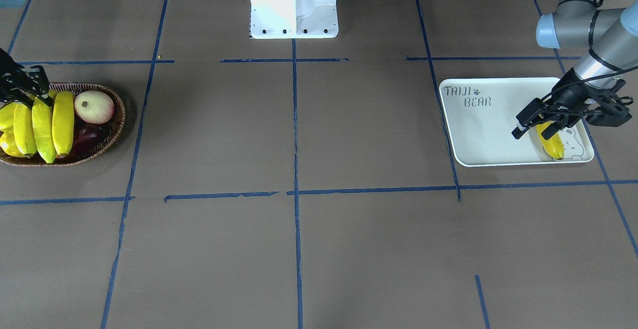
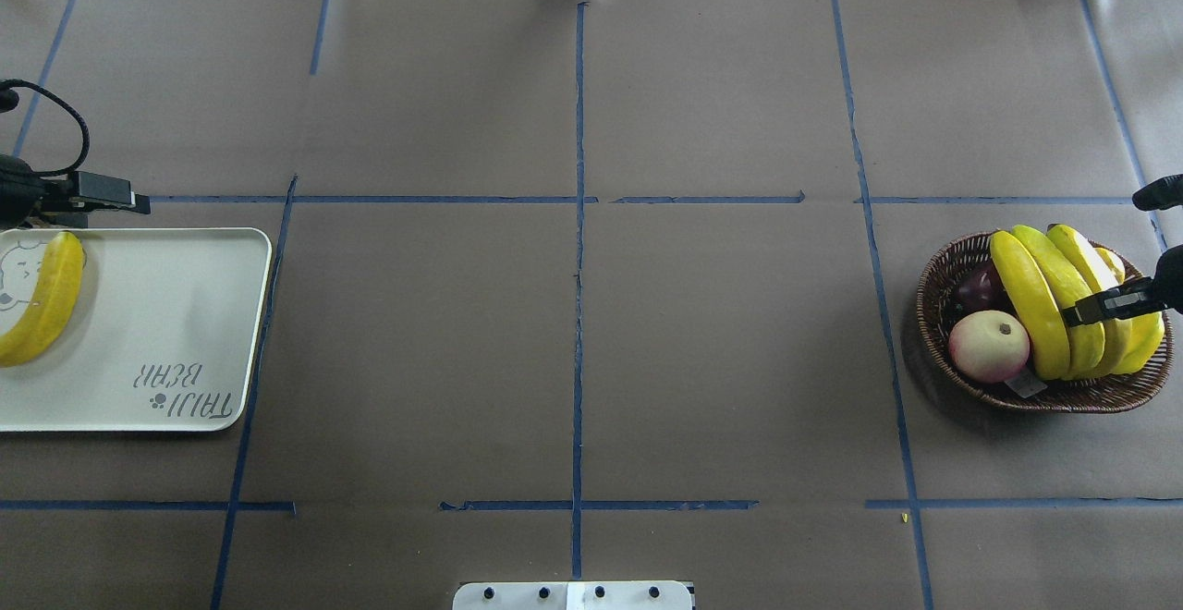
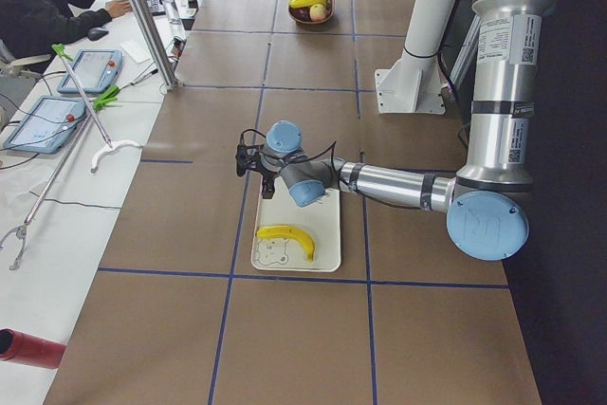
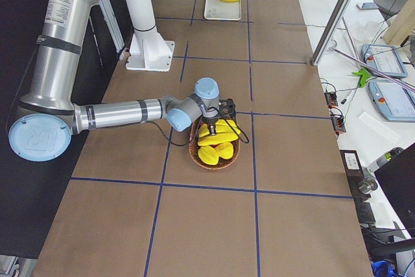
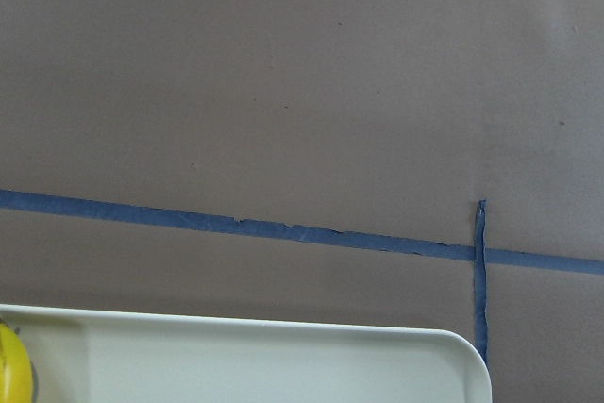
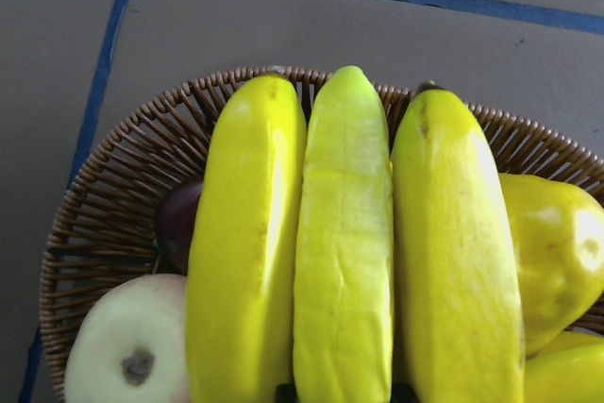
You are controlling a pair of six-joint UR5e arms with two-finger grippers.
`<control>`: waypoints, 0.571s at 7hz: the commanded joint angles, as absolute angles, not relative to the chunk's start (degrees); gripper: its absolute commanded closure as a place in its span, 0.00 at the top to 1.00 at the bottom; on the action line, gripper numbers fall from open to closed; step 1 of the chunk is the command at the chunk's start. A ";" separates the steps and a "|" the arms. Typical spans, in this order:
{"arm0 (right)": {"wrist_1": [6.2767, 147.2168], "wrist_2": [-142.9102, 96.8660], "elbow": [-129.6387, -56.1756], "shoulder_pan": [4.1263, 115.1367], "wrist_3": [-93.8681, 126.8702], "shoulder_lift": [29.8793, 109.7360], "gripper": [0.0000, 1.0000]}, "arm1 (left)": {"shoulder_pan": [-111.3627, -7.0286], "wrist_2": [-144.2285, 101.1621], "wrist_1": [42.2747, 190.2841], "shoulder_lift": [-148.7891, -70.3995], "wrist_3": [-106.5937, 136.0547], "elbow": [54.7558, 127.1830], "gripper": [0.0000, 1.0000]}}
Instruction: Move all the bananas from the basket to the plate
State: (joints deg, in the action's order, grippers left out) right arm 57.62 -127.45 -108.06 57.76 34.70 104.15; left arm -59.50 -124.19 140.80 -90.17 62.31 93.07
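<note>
Basket (image 2: 935,300): brown wicker, and I take it as my landmark. It sits on the table (image 2: 573,360) at the right arm's end.
Bananas in basket (image 2: 1028,300): I count three. They lie side by side across the basket, touching one another.
Middle banana (image 6: 342,233): the slightly greenish one. It is wedged between the other two in the basket.
Fourth banana (image 2: 42,300): well apart from the basket. It lies flat on the plate, over the corner with the bear drawing.
Plate (image 2: 157,314): a white tray at the end of the table opposite the basket.
Right gripper (image 6: 342,394): directly over the basket, down among the bananas. On my wrist feed the fingertips (image 6: 283,392) show as dark slivers on either side of the middle banana. I cannot tell whether they squeeze it or only straddle it.
Left gripper (image 1: 533,129): far from the basket, hanging to one side of the fourth banana. Its fingers are spread with nothing between them, and the fruit lies loose nearby.
Apple (image 2: 989,345): pale pink, inside the basket on the side facing the plate. It is just beside the outermost banana.
Dark fruit (image 2: 975,288): purple, inside the basket, next to the apple.
Stubby yellow fruit (image 6: 557,252): inside the basket, on the far side of the bananas from the apple.
</note>
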 commanded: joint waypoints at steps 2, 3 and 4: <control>57.13 -127.44 -109.76 58.36 34.63 104.06 0.01 | -59.50 -124.19 140.80 -90.18 62.31 92.99 1.00; 57.13 -127.53 -112.47 58.97 34.54 105.02 0.00 | -59.50 -124.19 140.80 -90.18 62.31 93.08 1.00; 57.22 -127.96 -114.94 60.63 34.45 106.07 0.00 | -59.50 -124.19 140.80 -90.18 62.31 93.16 1.00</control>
State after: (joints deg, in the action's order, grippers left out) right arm 57.16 -127.59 -112.03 59.12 34.55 104.97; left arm -59.50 -124.19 140.80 -90.18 62.31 93.07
